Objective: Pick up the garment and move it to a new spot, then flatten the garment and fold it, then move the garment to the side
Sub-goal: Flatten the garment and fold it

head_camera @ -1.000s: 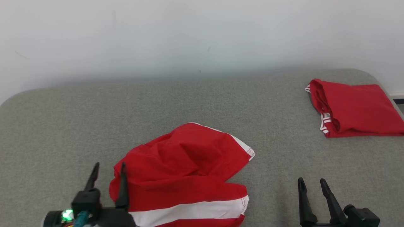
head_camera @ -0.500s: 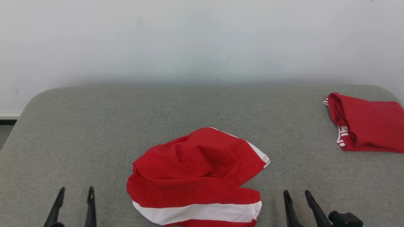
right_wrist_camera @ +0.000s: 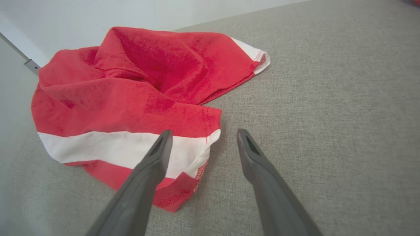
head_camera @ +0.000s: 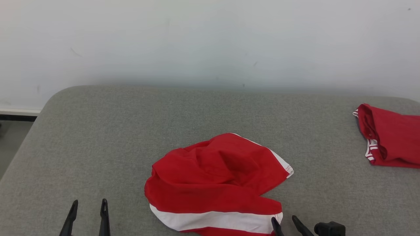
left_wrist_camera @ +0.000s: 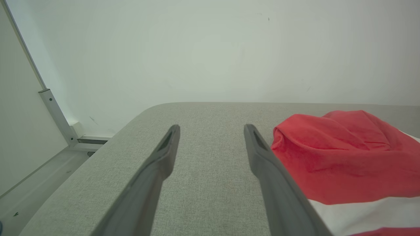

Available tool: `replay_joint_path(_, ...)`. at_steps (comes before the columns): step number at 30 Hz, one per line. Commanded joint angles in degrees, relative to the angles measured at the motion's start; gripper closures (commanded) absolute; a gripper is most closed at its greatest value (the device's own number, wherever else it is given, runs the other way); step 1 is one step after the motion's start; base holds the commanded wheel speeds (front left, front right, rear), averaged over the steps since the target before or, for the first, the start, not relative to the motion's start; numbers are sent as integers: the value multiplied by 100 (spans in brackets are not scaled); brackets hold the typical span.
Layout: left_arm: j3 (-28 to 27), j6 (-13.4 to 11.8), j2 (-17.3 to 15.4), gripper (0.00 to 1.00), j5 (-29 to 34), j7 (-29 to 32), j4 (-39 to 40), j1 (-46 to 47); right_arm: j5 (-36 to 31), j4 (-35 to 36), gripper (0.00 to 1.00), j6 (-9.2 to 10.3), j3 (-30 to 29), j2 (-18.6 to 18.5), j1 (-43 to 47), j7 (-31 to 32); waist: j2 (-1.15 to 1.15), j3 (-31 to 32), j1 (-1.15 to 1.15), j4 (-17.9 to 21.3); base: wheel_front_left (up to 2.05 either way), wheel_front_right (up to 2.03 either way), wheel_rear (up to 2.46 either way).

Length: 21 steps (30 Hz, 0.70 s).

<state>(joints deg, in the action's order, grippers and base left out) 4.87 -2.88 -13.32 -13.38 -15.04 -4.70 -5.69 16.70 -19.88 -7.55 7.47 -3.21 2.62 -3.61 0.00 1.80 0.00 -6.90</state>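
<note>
- Bench [head_camera: 131,131]: one, grey, padded
- Garments: two, both red with white trim; the crumpled garment [head_camera: 216,183] lies mid-bench near the front edge, the folded garment [head_camera: 393,137] by the right edge, cut off by the frame
- Grippers: two, each with jaws spread wide, holding nothing; left gripper [head_camera: 89,201] over bare bench left of the crumpled garment, right gripper [head_camera: 283,218] at its front right corner
- Unclear: whether a right finger touches the cloth; crumpled garment's front hem cut off in head view

Two red garments [head_camera: 216,177] [head_camera: 393,137], two hands [head_camera: 89,204] [head_camera: 283,219], one grey padded surface [head_camera: 98,131].
</note>
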Motion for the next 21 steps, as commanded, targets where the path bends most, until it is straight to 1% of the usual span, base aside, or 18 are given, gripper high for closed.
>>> replay_joint_path(1, -11, 31, 33, 0, 62, -18, -30, 70, -9, -67, 0, 15, 33, -9, -62, 47, 0, -1, 0, -41, 0, 0, 0)
replay_joint_path(6, -25, 118, 173, 0, 131, -18, -93, 142, -69, -464, 0, 15, 120, -2, -228, 157, 0, -30, 0, -69, 0, 0, 0)
replay_joint_path(7, -32, 127, 193, 0, 143, -18, -115, 140, -77, -562, 4, 15, 135, 2, -278, 134, 0, -38, 0, -68, 0, 0, 0)
replay_joint_path(8, -43, 147, 210, 0, 153, -18, -136, 150, -63, -665, 20, 15, 145, 5, -349, 93, 0, -46, 0, -65, 0, 0, 0)
replay_joint_path(9, -43, 147, 210, 0, 153, -18, -136, 150, -63, -665, 20, 15, 145, 5, -349, 93, 0, -46, 0, -65, 0, 0, 0)
replay_joint_path(10, -59, 178, 223, 0, 155, -18, -150, 170, -44, -780, 57, 15, 158, 6, -427, 46, 0, -54, 0, -63, 0, 0, 0)
replay_joint_path(11, -75, 185, 236, 0, 165, -18, -169, 192, -28, -887, 99, 15, 172, 9, -491, -1, 0, -59, 0, -61, 0, 0, 0)
replay_joint_path(14, -135, 289, 266, 0, 194, -18, -253, 225, 1, -1206, 100, 15, 208, 9, -668, -181, 0, -68, 0, -52, 0, 0, 0)
replay_joint_path(16, -221, 341, 291, 0, 228, -18, -295, 240, 36, -1372, 100, 15, 104, -112, -833, -452, 0, -64, 0, -24, 0, 0, 0)
replay_joint_path(21, -346, 369, 372, 0, 268, -18, -285, 171, 99, -1434, 100, 15, -280, -507, -924, -727, 0, -45, 0, 73, 0, 0, 0)
